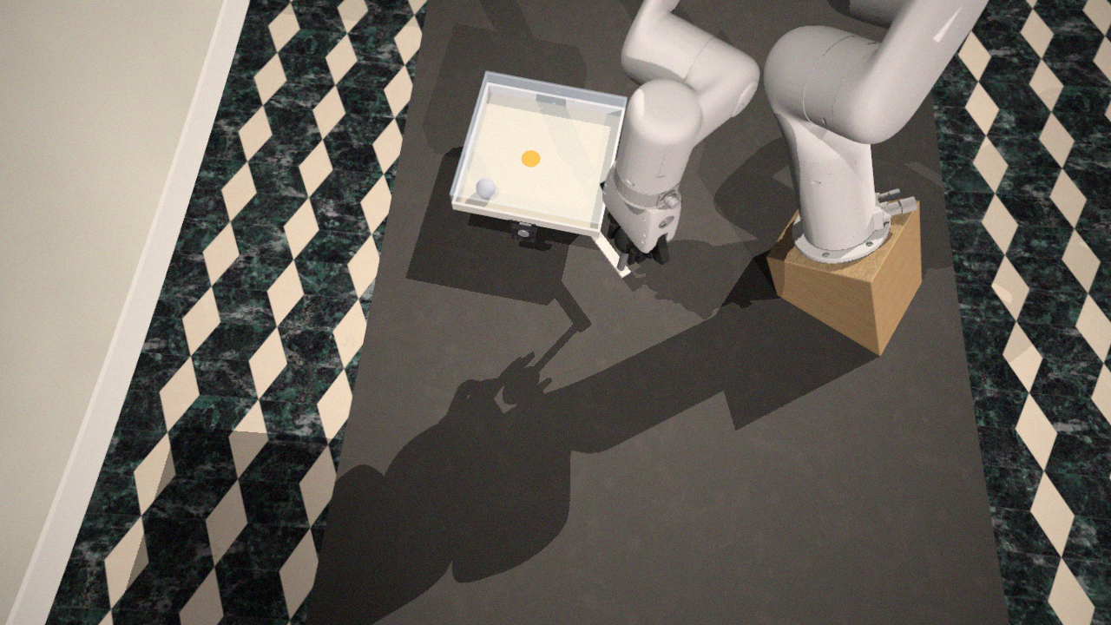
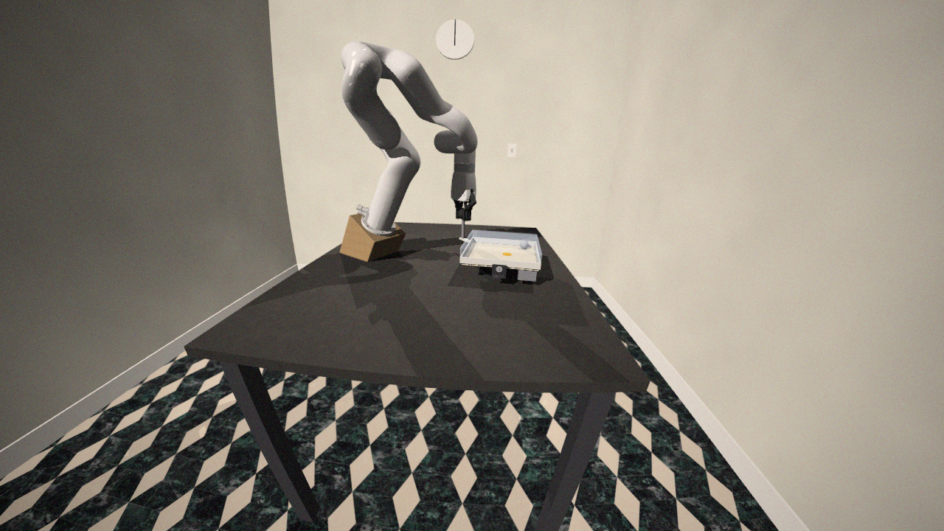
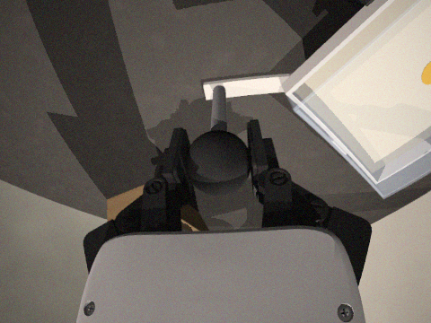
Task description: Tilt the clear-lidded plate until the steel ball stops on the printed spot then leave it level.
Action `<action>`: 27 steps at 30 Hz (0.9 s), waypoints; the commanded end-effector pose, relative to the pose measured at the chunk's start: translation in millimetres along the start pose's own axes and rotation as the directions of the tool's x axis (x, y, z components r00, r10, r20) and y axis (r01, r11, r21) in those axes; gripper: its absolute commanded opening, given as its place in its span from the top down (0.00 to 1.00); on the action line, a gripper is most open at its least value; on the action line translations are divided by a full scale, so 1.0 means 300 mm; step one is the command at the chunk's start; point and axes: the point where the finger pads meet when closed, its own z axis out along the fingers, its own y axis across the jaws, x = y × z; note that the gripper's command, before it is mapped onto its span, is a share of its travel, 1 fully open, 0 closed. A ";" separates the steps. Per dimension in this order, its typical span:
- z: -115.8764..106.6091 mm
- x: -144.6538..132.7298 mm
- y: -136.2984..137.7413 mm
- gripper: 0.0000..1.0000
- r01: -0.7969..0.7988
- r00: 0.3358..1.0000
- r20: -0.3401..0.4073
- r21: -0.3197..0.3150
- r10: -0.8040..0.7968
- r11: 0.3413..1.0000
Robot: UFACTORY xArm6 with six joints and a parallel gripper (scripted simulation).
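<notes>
The clear-lidded plate (image 1: 535, 155) is a cream square tray with clear walls, set on a dark pivot mount (image 1: 526, 224) at the far end of the table. The orange printed spot (image 1: 530, 158) is near its middle. The steel ball (image 1: 485, 187) rests in the tray's corner, away from the spot. A white arm (image 3: 242, 88) sticks out from the plate's corner and carries an upright rod with a dark round knob (image 3: 218, 157). My gripper (image 3: 218, 140) is shut on that knob, right beside the plate's corner; it also shows in the overhead view (image 1: 638, 250). The plate (image 2: 501, 251) looks slightly tilted.
The arm stands on a wooden block (image 1: 851, 267) beside the plate. The dark table (image 2: 422, 310) stretches long toward the near side. The plate sits close to the table's far edge and side edge.
</notes>
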 end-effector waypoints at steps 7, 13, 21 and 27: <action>-0.003 -0.008 0.002 1.00 0.000 1.000 0.004 0.000 0.000 1.000; 0.001 -0.002 0.000 1.00 0.000 1.000 0.004 0.000 0.000 1.000; 0.004 -0.002 -0.001 1.00 0.000 1.000 0.004 0.000 0.000 1.000; 0.001 -0.001 0.000 1.00 0.000 1.000 0.004 0.000 0.000 1.000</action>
